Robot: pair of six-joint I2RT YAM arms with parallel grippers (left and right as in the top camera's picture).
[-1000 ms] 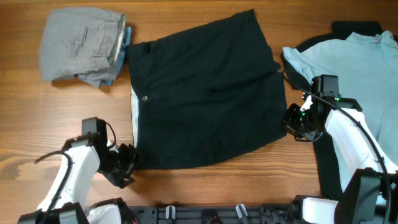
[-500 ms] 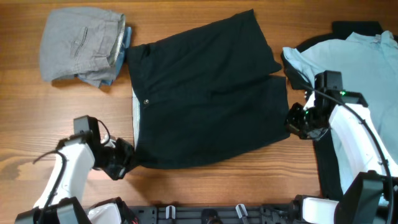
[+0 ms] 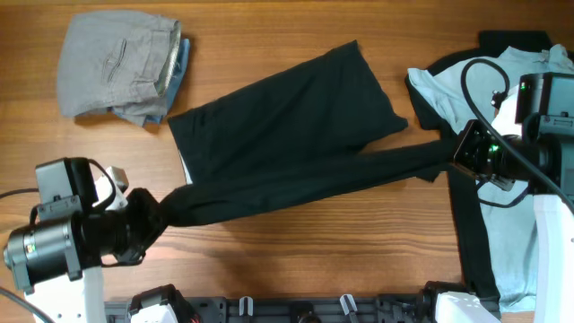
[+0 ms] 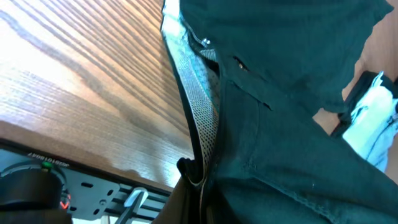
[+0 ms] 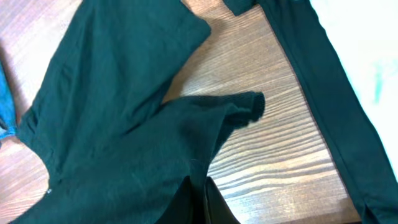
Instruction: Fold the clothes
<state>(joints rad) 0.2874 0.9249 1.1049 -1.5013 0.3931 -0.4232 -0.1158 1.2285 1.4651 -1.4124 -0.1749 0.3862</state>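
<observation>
Overhead, left hand [image 3: 164, 212] and right hand [image 3: 451, 153] hold black garment [image 3: 287, 121] by opposite edges.

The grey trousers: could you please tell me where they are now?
In the overhead view, the grey trousers lie folded at the top left, just left of the black garment.

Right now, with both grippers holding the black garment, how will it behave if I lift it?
Probably floppy: the black garment bunches into a rope-like band between the left gripper and right gripper. The unheld far part lies on the table and would likely drag and hang. It looks light.
</observation>
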